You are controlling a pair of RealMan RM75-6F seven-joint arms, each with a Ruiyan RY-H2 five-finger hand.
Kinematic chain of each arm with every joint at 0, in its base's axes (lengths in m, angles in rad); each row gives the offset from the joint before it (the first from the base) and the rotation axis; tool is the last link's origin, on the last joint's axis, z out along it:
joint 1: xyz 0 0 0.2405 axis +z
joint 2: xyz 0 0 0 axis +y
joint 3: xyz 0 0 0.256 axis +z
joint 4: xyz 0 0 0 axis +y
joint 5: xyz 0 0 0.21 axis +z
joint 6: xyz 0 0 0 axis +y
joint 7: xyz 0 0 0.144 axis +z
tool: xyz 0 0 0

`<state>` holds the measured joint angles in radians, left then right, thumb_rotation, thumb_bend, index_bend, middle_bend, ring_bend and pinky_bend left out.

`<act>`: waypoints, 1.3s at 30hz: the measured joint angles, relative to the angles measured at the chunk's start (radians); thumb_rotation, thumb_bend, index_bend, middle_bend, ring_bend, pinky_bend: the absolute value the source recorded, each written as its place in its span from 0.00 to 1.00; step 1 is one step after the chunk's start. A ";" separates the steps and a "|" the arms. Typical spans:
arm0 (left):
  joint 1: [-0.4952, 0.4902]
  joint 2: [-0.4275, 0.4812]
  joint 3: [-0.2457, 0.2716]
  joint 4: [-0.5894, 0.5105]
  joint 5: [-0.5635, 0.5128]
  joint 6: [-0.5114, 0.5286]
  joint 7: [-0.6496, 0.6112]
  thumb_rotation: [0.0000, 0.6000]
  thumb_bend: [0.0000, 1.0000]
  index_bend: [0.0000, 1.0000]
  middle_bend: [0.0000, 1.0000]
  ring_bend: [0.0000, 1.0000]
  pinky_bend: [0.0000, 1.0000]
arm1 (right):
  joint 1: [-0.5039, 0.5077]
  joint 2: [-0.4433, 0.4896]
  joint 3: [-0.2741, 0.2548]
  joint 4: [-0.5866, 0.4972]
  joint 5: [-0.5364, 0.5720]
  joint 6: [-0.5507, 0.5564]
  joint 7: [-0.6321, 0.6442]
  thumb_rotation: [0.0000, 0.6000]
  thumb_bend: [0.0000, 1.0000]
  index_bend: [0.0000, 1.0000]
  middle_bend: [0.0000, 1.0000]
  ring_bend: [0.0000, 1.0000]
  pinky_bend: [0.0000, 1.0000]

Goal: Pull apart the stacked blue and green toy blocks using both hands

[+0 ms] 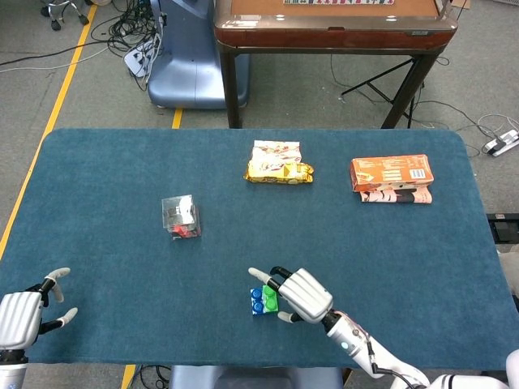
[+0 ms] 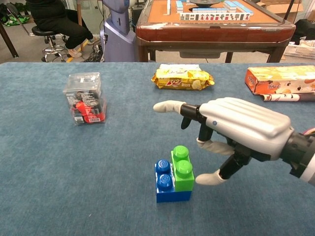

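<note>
Blue-covered bench (image 1: 105, 203), seen from the robot's own cameras. At 1 o'clock, orange carton (image 1: 392, 178); at 12, yellow snack packet (image 1: 278, 162); at 10, clear plastic box (image 1: 181, 217). Right hand (image 2: 241, 129) spread wide and empty, just beside the stacked pair at its 3 o'clock, seemingly lined up to grip the green block (image 2: 182, 169). Left hand (image 1: 20, 312) open at 8 o'clock, well apart. Blue block (image 2: 166, 187) at bench's 6 o'clock, green one seated on it.

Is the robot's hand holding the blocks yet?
No, the right hand hovers beside the green block with fingers spread, not gripping it.
</note>
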<state>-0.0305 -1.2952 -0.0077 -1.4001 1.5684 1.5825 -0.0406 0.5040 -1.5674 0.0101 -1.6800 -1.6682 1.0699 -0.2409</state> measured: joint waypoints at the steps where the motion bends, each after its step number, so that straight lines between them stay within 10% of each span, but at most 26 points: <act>1: 0.000 0.000 0.001 0.000 0.000 -0.001 0.000 1.00 0.13 0.32 0.58 0.64 0.84 | 0.002 -0.004 -0.001 0.003 0.001 -0.002 0.000 1.00 0.00 0.07 1.00 1.00 1.00; 30: 0.003 -0.023 0.015 0.032 0.000 -0.023 -0.011 1.00 0.13 0.32 0.58 0.64 0.84 | 0.070 -0.102 0.064 0.121 0.133 -0.059 -0.043 1.00 0.00 0.07 1.00 1.00 1.00; 39: 0.002 -0.027 0.019 0.038 0.002 -0.030 -0.006 1.00 0.13 0.32 0.58 0.64 0.84 | 0.091 -0.066 0.080 0.078 0.200 -0.095 -0.033 1.00 0.00 0.30 1.00 1.00 1.00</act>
<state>-0.0284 -1.3220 0.0116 -1.3620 1.5705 1.5530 -0.0466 0.5948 -1.6337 0.0898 -1.6022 -1.4687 0.9747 -0.2739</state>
